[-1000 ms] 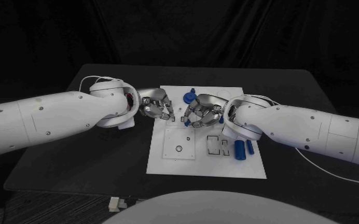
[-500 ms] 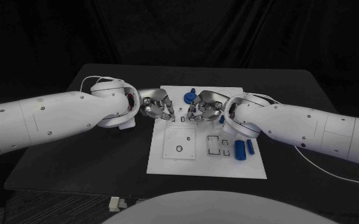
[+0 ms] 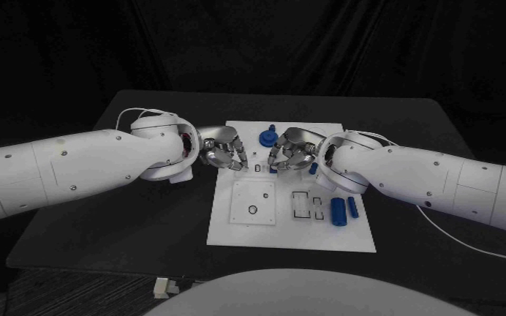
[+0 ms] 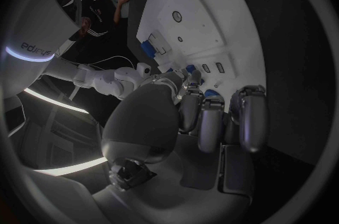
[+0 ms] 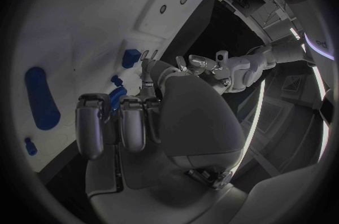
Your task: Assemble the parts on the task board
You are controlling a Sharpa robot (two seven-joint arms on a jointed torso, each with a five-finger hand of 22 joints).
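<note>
The white task board [image 3: 238, 232] lies in the middle of the black table. My left hand [image 3: 224, 153] hangs over the board's far left part with its fingers [image 4: 212, 119] curled in. My right hand [image 3: 290, 153] faces it over the far middle, fingers [image 5: 116, 122] curled too. Two small blue parts [image 5: 117, 87] stand on the board just past the right fingertips; contact is hidden. The same parts [image 4: 200, 80] show beyond the left fingers. A round blue part [image 3: 267, 137] stands at the far edge. A blue cylinder [image 3: 338, 211] and a small blue bar [image 3: 352, 207] lie at the right.
A raised square plate [image 3: 253, 202] with small holes sits on the board's left half, and rectangular slots [image 3: 305, 205] lie beside it. Bare black table [image 3: 126, 221] stretches to either side of the board. A cable [image 3: 448, 235] trails from my right arm.
My right hand has drifted slightly to the right and down. My left hand has barely moved, and the small blue part at my right fingertips has moved slightly to the right.
</note>
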